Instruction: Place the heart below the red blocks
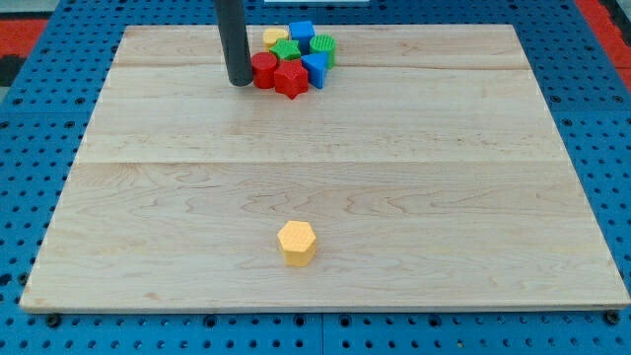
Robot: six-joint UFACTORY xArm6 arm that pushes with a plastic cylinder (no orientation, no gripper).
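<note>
A yellow heart (274,37) lies at the top of a tight cluster near the board's top edge. Below it sit a red cylinder (263,70) and a red star (291,80), side by side at the cluster's bottom. My tip (240,84) rests on the board just left of the red cylinder, touching or almost touching it. The rod hides the board behind it. The heart is partly hidden by the green star (287,49) in front of it.
The same cluster holds a blue cube (302,31), a green round block (323,47) and a blue triangle-like block (315,66). A yellow hexagon (297,242) lies alone near the board's bottom middle. The wooden board (444,177) rests on a blue pegboard.
</note>
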